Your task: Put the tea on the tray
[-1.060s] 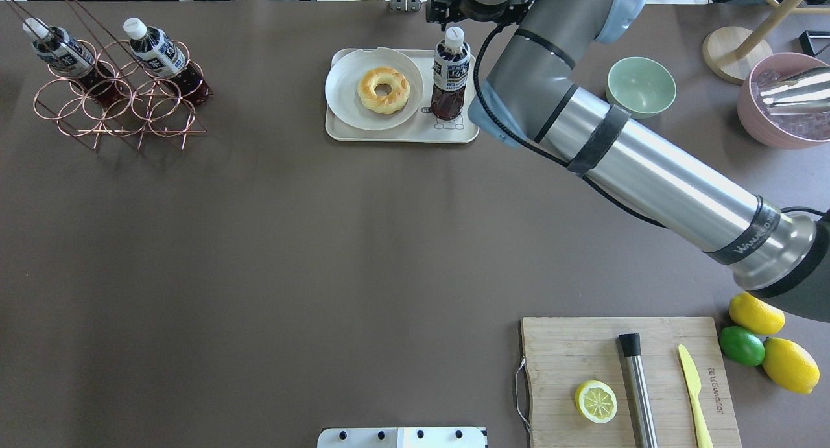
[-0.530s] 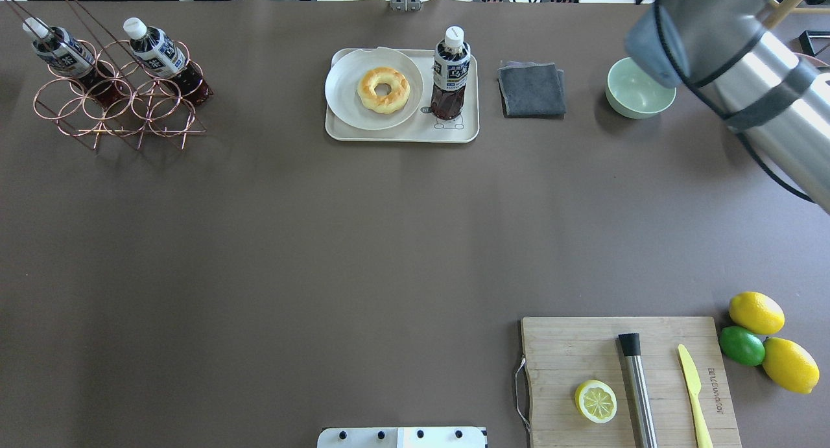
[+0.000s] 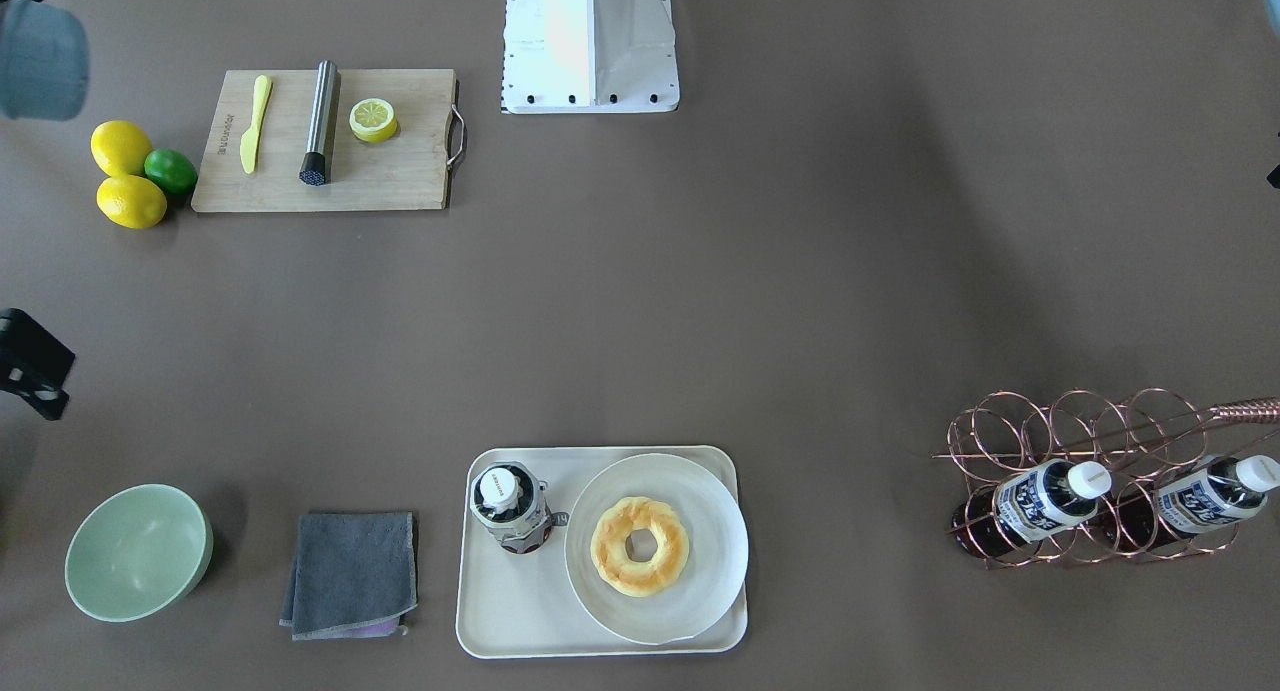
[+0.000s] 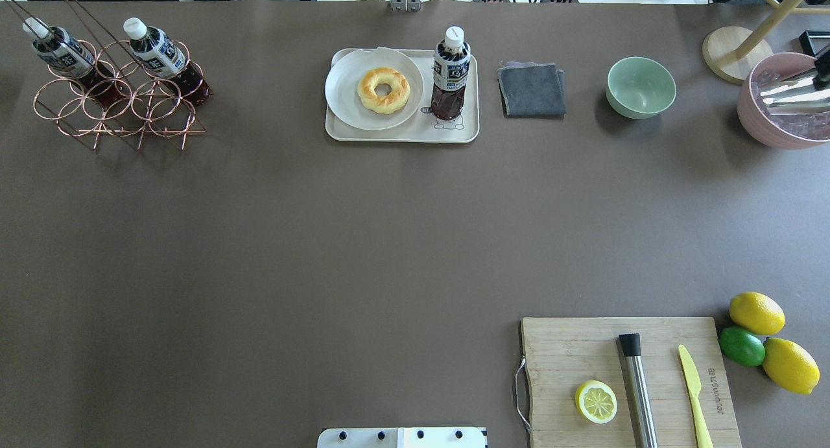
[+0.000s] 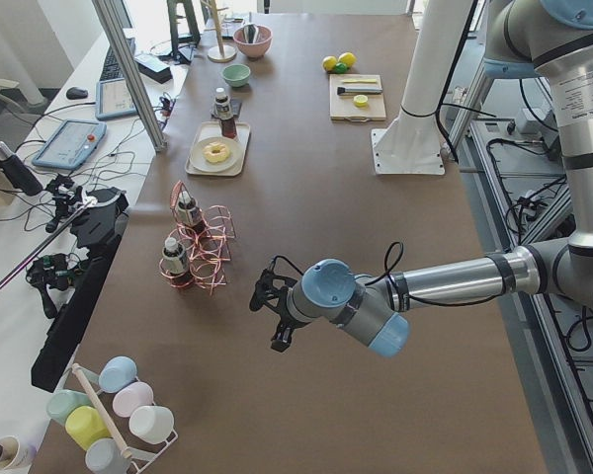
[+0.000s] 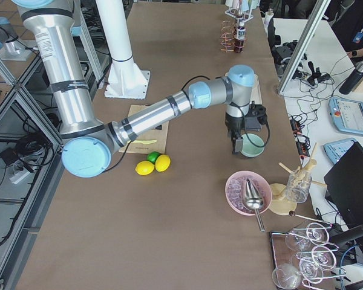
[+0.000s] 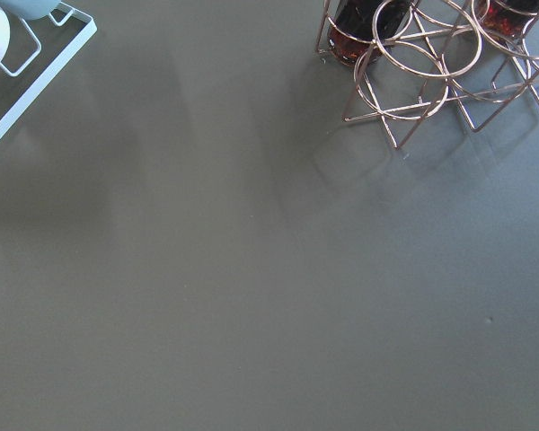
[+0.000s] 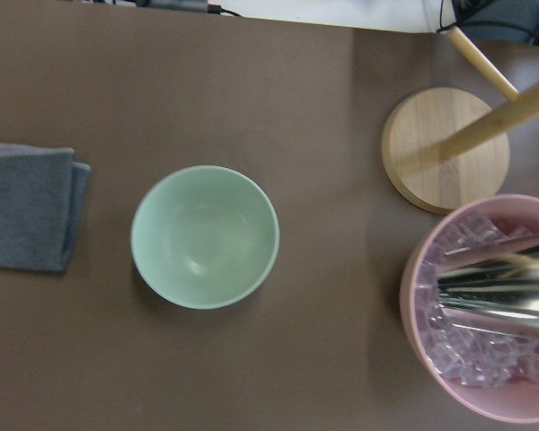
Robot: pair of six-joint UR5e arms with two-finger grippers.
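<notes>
Tea bottle: I see the tea bottle standing upright on the tray, white cap on. It is at the end nearest the grey cloth, with its base by the small bear drawing. It stands free of both arms.
Tray: it lies on the far side of the worktop from the robot. A round plate carrying a doughnut fills its other end, just beside the bottle.
Right end effector: the right end effector hangs above the green bowl, well apart from the tray. Its wrist camera looks straight down into that bowl, with the cloth on one side and a pink bowl of ice on the other. I cannot tell whether its fingers are spread or closed.
Left end effector: the left end effector hovers over bare worktop near the wire rack. I only get it from the side camera, but its fingers are open. Its wrist camera shows worktop and a corner of the rack.
Rack: two more bottles lie tilted in it, at the far corner on the robot's left.
Near side: a cutting board holds half a lemon, a metal rod and a yellow knife. Two lemons and a lime sit just beside it.
</notes>
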